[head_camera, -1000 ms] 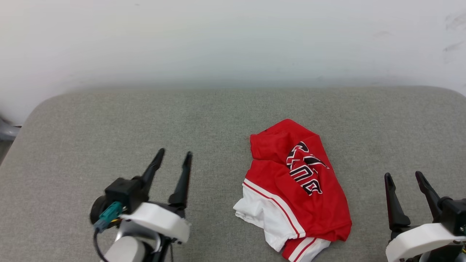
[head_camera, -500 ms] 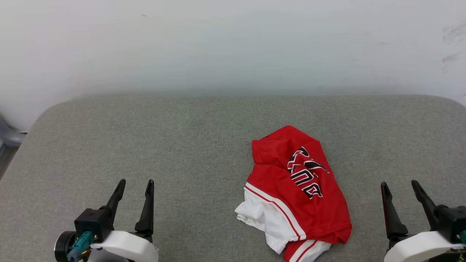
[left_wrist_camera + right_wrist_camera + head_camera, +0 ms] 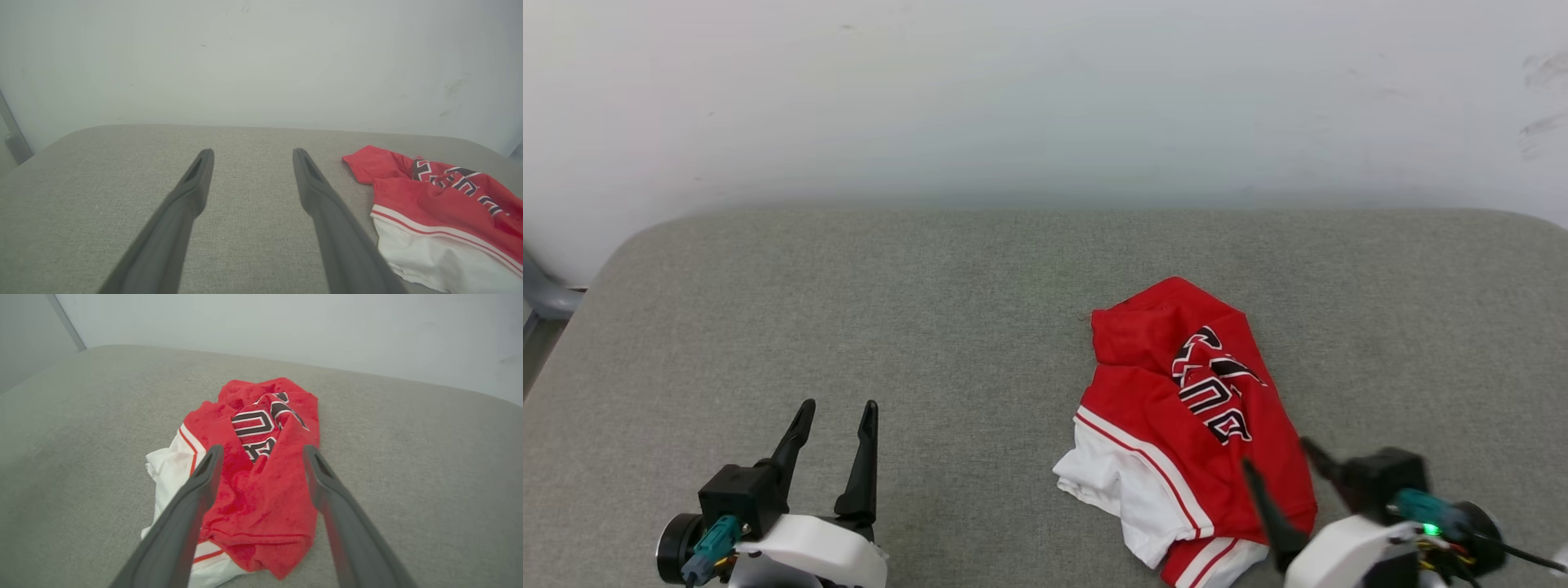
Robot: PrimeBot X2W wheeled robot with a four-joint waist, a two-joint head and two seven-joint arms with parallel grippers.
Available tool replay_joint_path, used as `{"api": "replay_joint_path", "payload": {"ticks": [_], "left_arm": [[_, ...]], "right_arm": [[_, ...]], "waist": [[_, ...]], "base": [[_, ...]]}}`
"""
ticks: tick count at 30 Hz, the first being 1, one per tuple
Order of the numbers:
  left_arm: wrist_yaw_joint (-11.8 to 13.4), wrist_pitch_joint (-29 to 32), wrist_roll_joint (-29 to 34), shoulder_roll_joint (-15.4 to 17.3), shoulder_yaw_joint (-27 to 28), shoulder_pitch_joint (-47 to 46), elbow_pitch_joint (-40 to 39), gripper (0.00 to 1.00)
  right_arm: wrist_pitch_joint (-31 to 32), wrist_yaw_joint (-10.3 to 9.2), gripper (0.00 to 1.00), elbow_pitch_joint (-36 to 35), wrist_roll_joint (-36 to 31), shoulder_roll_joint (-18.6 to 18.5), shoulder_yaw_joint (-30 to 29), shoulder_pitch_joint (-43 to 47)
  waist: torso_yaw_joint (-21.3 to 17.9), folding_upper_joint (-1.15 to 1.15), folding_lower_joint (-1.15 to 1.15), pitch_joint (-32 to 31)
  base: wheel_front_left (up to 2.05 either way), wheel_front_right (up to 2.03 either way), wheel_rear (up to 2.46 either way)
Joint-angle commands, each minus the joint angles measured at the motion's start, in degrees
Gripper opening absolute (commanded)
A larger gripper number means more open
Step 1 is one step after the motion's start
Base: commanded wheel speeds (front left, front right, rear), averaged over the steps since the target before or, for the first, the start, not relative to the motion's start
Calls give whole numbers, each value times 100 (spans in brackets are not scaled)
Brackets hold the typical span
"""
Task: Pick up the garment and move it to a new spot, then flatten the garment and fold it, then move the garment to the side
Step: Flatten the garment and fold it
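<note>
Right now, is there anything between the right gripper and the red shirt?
Nothing visible. The open right gripper points straight at the crumpled garment lying on the grey cushion.

Count by kind, as observed.

Garments: one garment [image 3: 1176, 408], red with white sleeve cloth.
Blocks of black, white-outlined lettering [image 3: 1213, 392] on it: one.
Pincers: two, namely the left pincer [image 3: 839, 405] and the right pincer [image 3: 1276, 455].
Dark fingers [image 3: 196, 179]: two on each pincer, four in total.
Teal connectors [image 3: 709, 549]: two, one at each wrist.
Lit green light [image 3: 1431, 529]: one, at the right wrist.
Surfaces: one grey fabric-covered table [image 3: 980, 310].
Backdrop: one pale wall [image 3: 1045, 98].
</note>
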Motion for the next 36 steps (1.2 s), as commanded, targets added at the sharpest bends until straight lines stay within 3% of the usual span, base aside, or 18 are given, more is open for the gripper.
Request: {"api": "replay_joint_path", "payload": {"ticks": [1,10,16,25,26,28,36], "left_arm": [[-25,-13,47,-21,4,-80,7,100],[-160,-13,143,-188,32,-301,-43,100],[-290,-13,224,-323,106,-524,-98,100],[-473,-13,400,-563,304,-731,-105,100],[-496,-13,415,-588,331,-732,-112,100],[-518,-13,461,-630,378,-723,-119,100],[-612,-13,592,-747,570,-617,-93,100]], "right_arm": [[106,-4,100,14,65,-122,114,-106],[1726,-5,100,356,853,-987,1982,-928],[2250,-5,100,899,1109,-1214,2856,-1627],[2831,-2,100,2130,1362,-1254,3423,-1991],[2901,-1,87,2231,1388,-1249,3489,-1976],[2923,6,0,2347,1494,-1224,3558,-1992],[2149,-4,0,1933,1494,-1020,3268,-2540]], "waist": [[16,0,0,18],[196,0,0,299],[369,0,0,638],[538,0,0,922],[541,0,0,933],[544,0,0,943],[443,0,0,839]], "base": [[0,0,0],[0,0,0],[0,0,0],[0,0,0],[0,0,0],[0,0,0],[0,0,0]]}}
